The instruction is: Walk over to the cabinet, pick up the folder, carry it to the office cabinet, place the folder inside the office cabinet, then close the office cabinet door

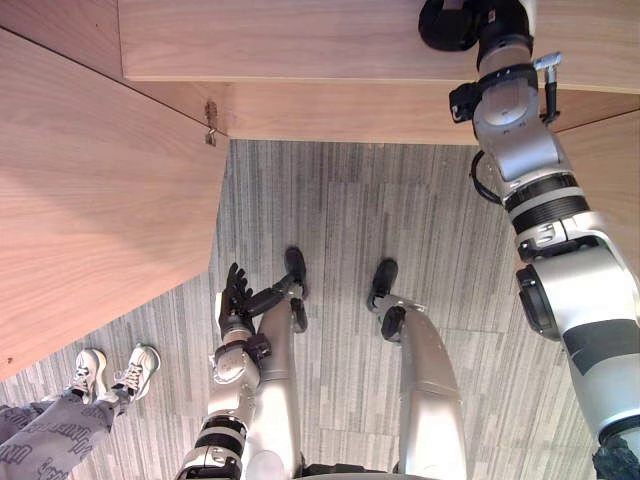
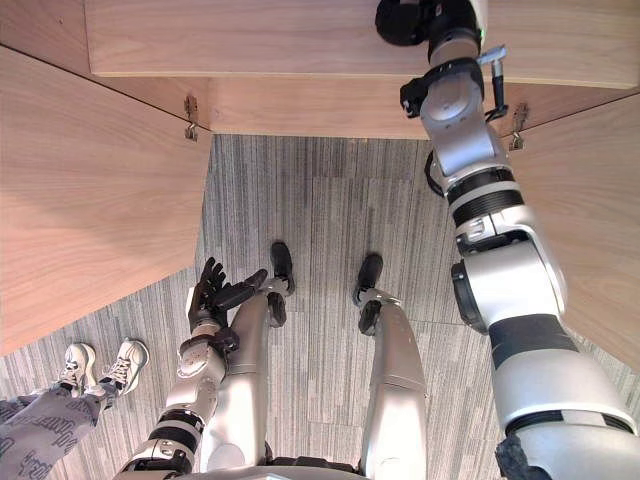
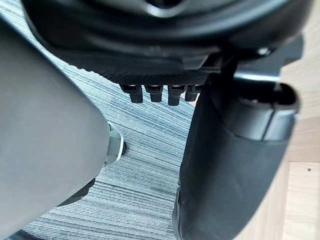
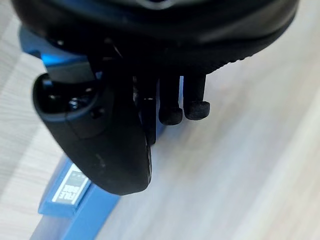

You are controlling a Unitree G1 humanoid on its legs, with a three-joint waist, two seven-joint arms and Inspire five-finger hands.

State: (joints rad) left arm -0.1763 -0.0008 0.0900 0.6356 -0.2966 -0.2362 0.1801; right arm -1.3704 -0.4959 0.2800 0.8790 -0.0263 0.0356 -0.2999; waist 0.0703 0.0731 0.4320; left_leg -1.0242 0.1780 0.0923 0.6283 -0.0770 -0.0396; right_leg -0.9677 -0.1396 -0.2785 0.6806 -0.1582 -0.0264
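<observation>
Well, from the head we see the right robot hand [image 1: 452, 26] stretched far over the cabinet's [image 1: 300, 40] wood, past its open left door [image 1: 90, 190]. The left robot hand [image 1: 235, 298] hangs low near the floor [image 1: 350, 200], fingers loose and empty, likely parked clear of the work. Its wrist view agrees: straight fingers above the floor. At the right wrist, thumb and curled fingers pinch the blue folder [image 4: 75, 200] over pale wood. We judge it is about to be set inside.

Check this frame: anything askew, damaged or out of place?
Nothing stands out. The right hand pinches the blue folder on the wooden surface; the left hand hangs open; a person's shoes stand nearby.
</observation>
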